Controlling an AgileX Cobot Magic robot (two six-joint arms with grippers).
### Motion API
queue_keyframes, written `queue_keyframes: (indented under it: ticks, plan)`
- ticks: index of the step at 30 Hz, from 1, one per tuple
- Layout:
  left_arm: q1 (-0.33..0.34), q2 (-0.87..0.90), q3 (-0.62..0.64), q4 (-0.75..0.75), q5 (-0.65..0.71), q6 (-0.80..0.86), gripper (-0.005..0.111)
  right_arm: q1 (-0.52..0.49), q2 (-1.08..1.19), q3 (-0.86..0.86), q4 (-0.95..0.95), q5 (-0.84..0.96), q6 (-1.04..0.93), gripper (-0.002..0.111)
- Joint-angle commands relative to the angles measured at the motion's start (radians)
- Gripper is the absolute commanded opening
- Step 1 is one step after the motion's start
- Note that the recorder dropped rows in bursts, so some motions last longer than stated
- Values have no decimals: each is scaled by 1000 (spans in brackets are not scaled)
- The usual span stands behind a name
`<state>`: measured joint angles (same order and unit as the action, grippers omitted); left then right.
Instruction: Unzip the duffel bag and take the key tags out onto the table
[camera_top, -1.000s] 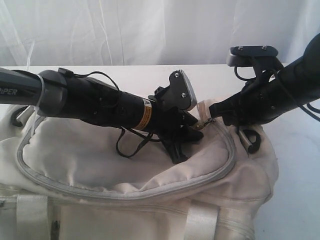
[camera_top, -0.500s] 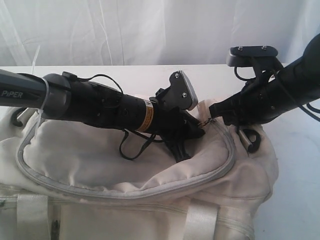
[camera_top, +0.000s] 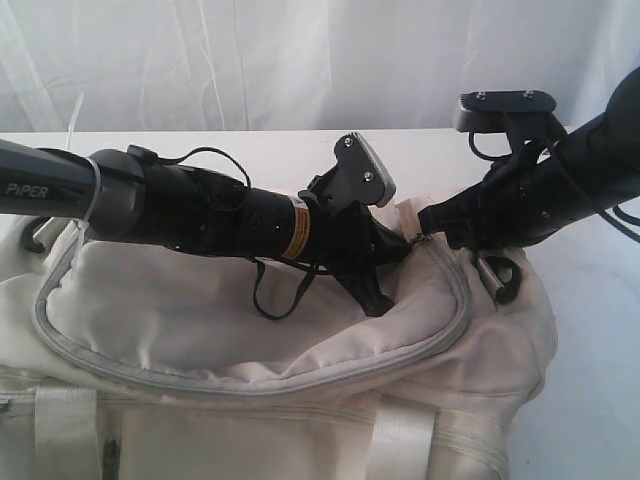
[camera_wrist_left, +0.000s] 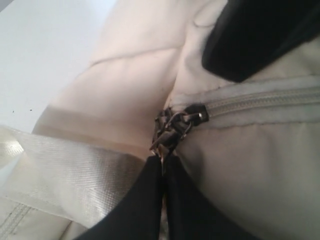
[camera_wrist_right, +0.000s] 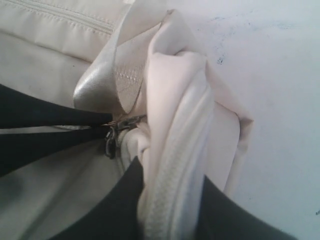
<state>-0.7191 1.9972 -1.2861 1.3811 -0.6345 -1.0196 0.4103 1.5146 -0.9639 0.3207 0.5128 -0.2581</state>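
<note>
Evidently limp and light, the duffel bag (camera_top: 250, 400) slumps on the tabletop (camera_top: 590, 330). At its far right end the left hand (camera_wrist_left: 162, 162) is pinched tight on the small, slippery-looking metal zip pull (camera_wrist_left: 172, 127); the right hand (camera_wrist_right: 170, 195) clamps the cloth end beside it, bracing. No key tags show.

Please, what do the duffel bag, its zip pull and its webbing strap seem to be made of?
The duffel bag: soft matte cream fabric, perhaps cotton or polyester; it creases and sags. The zip pull: metal, dark with bright glints. The webbing strap: woven synthetic, probably nylon; ribbed weave with a sheen.
</note>
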Motion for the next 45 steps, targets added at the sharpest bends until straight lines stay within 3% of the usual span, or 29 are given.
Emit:
queue_keyframes:
  ticks: [1,25,32,40,45]
  plan:
    - [-4,0,5,-5,25,-14,3,-2,-5,-2,-5,-71,-15,0]
    - [0,-79,5,130,104,-17,0,-2,-5,-2,-7,-74,-15,0]
    - [0,-167,5,361,99,-277,0,-2,-5,-2,-7,-77,-15,0]
    - [0,-222,11,363,-81,-371,0,-2,-5,-2,-7,-98,-15,0]
    - [0,-280,61,363,-105,-397,0,-2,-5,-2,-7,-107,-15,0]
